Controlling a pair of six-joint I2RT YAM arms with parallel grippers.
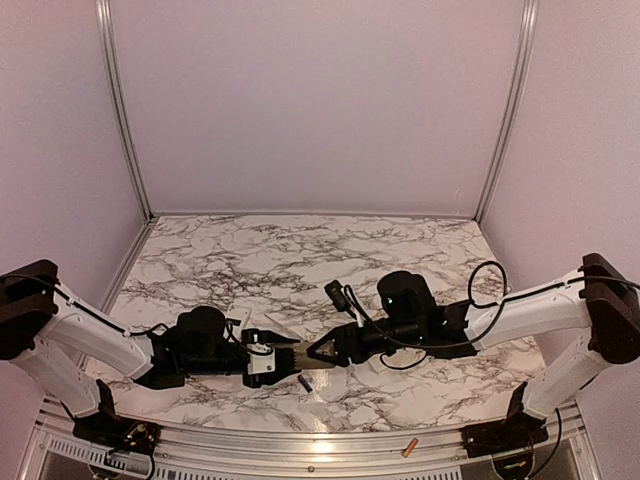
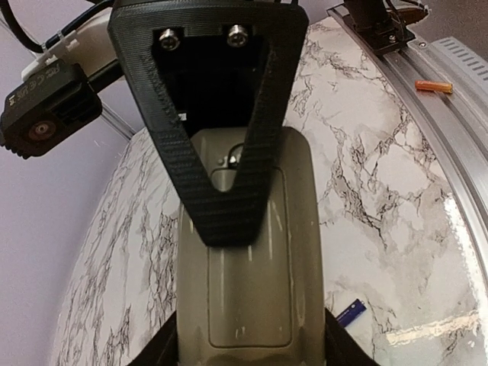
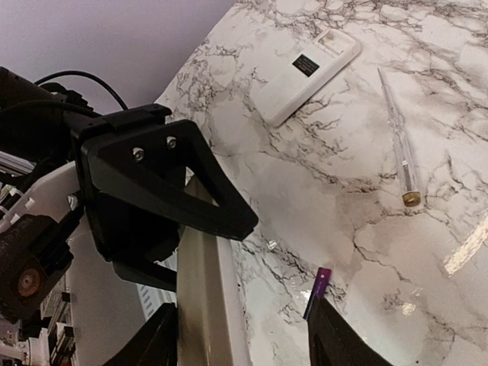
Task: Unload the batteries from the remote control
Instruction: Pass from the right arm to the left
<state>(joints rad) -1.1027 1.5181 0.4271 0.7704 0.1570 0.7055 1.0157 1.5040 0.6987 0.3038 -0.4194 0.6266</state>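
The remote control (image 2: 252, 290) is a beige-grey bar with its back cover closed, so any batteries inside are hidden. My left gripper (image 2: 252, 354) is shut on its sides and holds it over the near table (image 1: 295, 352). My right gripper (image 3: 240, 343) is open around the remote's far end. One of its fingers (image 2: 229, 183) rests on the back cover, and the other stands apart. A dark blue battery (image 2: 349, 313) lies on the marble just beside the remote and shows in the top view (image 1: 304, 382). An orange battery (image 2: 433, 86) lies on the front metal rail (image 1: 410, 447).
A flat white piece with a black label (image 3: 309, 65) and a clear pen-like tool with a brass tip (image 3: 400, 145) lie on the marble beyond the grippers. The metal rail (image 1: 330, 445) runs along the near edge. Walls enclose the table.
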